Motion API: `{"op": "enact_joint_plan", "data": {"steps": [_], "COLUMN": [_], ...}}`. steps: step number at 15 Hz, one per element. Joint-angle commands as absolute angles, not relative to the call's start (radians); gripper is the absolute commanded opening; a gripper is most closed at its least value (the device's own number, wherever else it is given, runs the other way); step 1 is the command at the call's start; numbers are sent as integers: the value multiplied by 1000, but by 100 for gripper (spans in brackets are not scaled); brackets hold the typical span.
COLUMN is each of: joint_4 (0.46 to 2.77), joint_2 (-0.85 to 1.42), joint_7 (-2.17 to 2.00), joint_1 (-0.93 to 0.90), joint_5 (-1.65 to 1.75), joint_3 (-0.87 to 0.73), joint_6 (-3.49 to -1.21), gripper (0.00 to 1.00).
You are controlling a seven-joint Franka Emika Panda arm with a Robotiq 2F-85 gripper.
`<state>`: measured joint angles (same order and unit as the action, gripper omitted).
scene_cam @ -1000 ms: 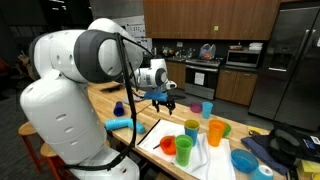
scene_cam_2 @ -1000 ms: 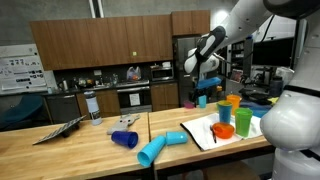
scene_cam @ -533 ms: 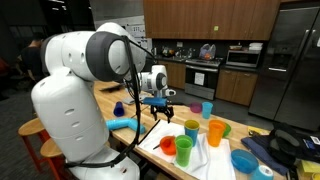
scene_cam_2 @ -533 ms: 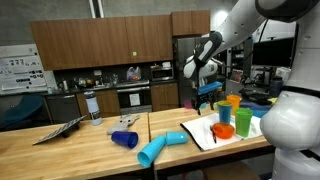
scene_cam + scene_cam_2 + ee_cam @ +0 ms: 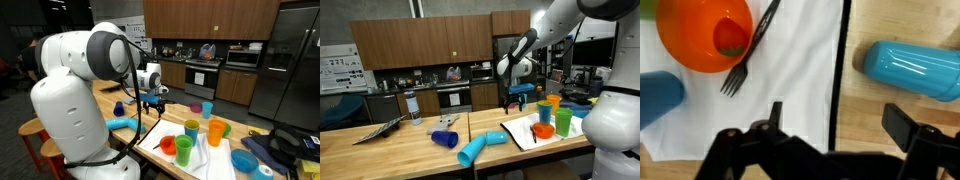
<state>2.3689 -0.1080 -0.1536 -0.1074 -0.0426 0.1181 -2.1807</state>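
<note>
My gripper [image 5: 838, 125] is open and empty. It hovers above the black-trimmed edge of a white mat [image 5: 800, 70]. One finger is over the mat and the other over the wooden table. On the mat are an orange bowl [image 5: 695, 40] with a small reddish item inside and a black fork [image 5: 748, 55]. Light blue cups lie on the wood beside the mat. In both exterior views the gripper [image 5: 152, 100] [image 5: 517, 98] hangs well above the table, near the mat [image 5: 200, 160] [image 5: 523, 131].
Orange [image 5: 216, 131] and green [image 5: 191, 128] cups stand on the mat and a blue bowl [image 5: 244, 160] beside it. Pink [image 5: 196, 107] and blue [image 5: 208, 108] cups stand behind. A dark blue cup [image 5: 444, 139] lies beside the light blue cups. A grey bottle [image 5: 412, 105] stands farther back.
The arm has swung the open gripper sideways, away from the cluster of cups and toward the mat's edge by the light blue cups. Nothing on the table has moved.
</note>
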Motion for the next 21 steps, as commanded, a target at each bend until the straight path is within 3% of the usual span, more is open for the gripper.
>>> {"op": "enact_joint_plan", "data": {"steps": [1,21], "joint_4": [2358,2289], "joint_2": [-120,-83], "joint_7": [-119,-228], "joint_1": [-139,-204], "joint_5": [-82,109], "joint_3": [142,244], "joint_6": [-2196,-2103], "gripper": [100,100]}}
